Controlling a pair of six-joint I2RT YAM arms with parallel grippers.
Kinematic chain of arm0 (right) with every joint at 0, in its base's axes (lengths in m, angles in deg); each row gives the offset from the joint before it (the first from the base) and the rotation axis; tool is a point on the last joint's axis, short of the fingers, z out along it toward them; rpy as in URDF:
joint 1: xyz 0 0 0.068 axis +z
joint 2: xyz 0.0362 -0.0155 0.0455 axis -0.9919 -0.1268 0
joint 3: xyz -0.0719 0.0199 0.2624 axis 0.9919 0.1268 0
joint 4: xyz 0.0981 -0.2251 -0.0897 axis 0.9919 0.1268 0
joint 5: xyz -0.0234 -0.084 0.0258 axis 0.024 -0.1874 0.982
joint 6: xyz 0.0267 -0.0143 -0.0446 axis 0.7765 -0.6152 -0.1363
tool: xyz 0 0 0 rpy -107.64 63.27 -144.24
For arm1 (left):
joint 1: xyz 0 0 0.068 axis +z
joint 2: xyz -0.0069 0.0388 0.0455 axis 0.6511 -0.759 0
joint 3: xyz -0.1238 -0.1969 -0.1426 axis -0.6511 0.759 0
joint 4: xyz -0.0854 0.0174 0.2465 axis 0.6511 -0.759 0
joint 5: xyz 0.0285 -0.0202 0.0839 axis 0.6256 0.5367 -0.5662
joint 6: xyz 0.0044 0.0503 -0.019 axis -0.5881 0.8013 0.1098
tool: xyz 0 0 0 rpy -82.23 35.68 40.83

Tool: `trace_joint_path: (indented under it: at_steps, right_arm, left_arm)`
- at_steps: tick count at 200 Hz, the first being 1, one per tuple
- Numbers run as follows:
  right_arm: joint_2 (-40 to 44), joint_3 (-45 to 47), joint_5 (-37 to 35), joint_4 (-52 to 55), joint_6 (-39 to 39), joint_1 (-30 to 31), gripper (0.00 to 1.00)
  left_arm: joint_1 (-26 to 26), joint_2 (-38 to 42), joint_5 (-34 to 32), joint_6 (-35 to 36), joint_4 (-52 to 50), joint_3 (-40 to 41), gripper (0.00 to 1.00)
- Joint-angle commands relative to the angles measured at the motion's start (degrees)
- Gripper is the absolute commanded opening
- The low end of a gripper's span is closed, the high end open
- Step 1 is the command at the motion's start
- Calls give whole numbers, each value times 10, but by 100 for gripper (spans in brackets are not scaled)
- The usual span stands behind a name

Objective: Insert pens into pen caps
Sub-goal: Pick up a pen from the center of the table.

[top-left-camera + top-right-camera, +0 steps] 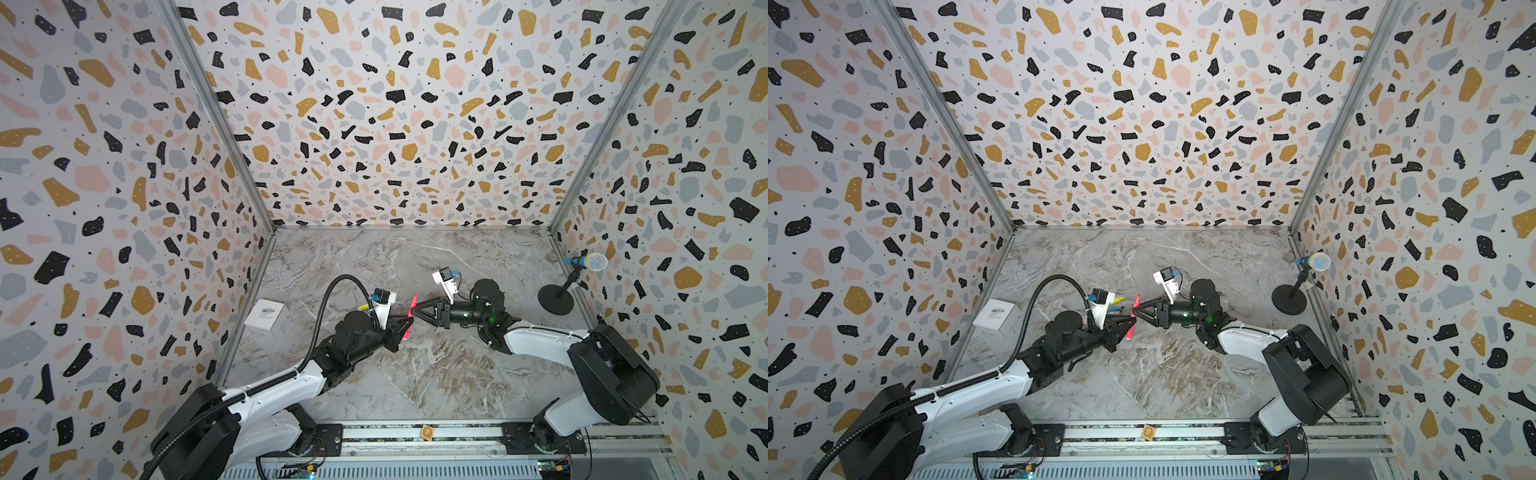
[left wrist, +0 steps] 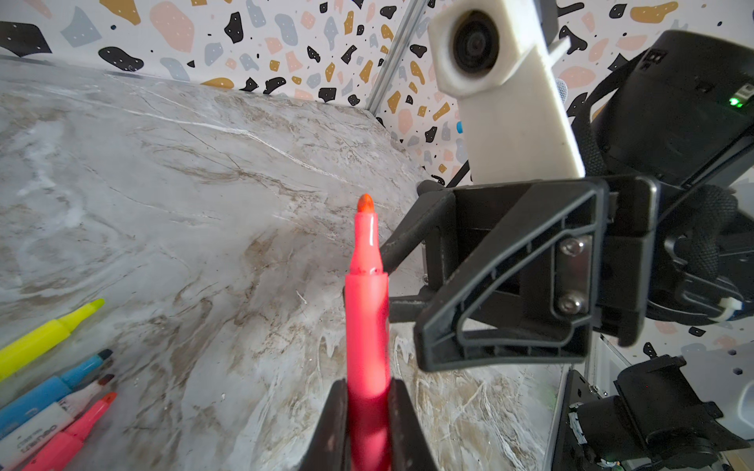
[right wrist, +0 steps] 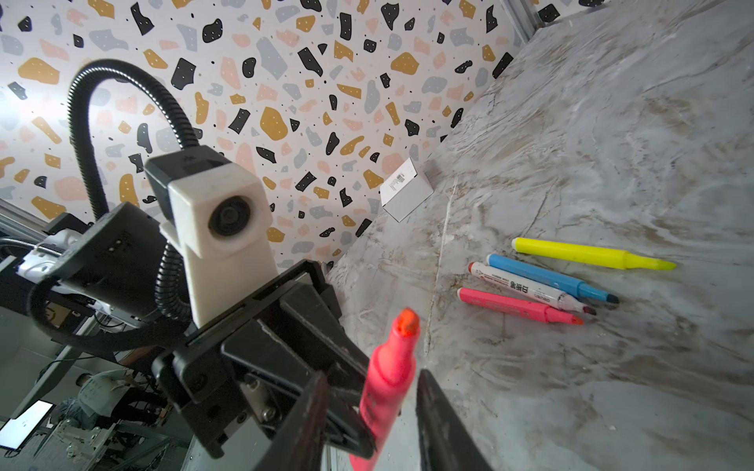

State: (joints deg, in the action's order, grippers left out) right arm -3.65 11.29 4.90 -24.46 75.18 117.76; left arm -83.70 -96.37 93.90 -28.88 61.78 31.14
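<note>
left gripper (image 2: 368,412) clamped on an uncapped pink pen (image 2: 367,318) above the middle of the desk (image 1: 436,374), long axis near-to-far, tip toward the far edge, right gripper (image 3: 373,377) jaws apart astride its tip end, four other pens (image 3: 530,287) lying side by side, tips toward the right edge

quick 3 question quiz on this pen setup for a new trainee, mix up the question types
1. True or false: the left gripper is shut on a pink pen whose tip is uncapped.
2. How many pens lie loose on the table?
3. The jaws of the right gripper are: A) clamped on a cap; B) apart, one on either side of the held pen; C) resting flat on the table.

Key:
1. True.
2. Four: yellow pen, blue pen, white pen, second pink pen.
3. B.
</note>
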Motion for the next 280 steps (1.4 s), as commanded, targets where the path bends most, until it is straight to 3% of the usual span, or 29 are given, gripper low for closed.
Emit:
trace_joint_path:
  at_steps: [1,83,114,144,184,199,240,270,280]
  right_arm:
    - [-1,-22,9,-22,5,5,35]
    - [1,-19,14,-25,6,11,5]
    - [8,-18,13,-24,5,11,2]
    - [15,-18,12,-22,3,11,2]
    - [19,-16,11,-22,-1,11,2]
    - [20,-15,11,-22,-2,11,2]
    - [24,-9,11,-23,-5,11,2]
    - [31,-1,14,-33,-4,11,2]
    - [35,-1,14,-32,-6,11,7]
  left_arm:
    - [-6,-4,7,0,36,5,0]
    - [-11,-13,19,3,35,-3,0]
    - [-11,-12,22,7,26,-5,0]
    - [-12,-13,20,12,11,-9,20]
    - [-12,-19,25,13,3,-15,31]
    - [-12,-21,25,12,2,-16,28]
    - [-11,-21,24,10,9,-15,0]
    - [-11,-20,26,7,14,-11,0]
    - [-12,-18,23,6,14,-11,0]
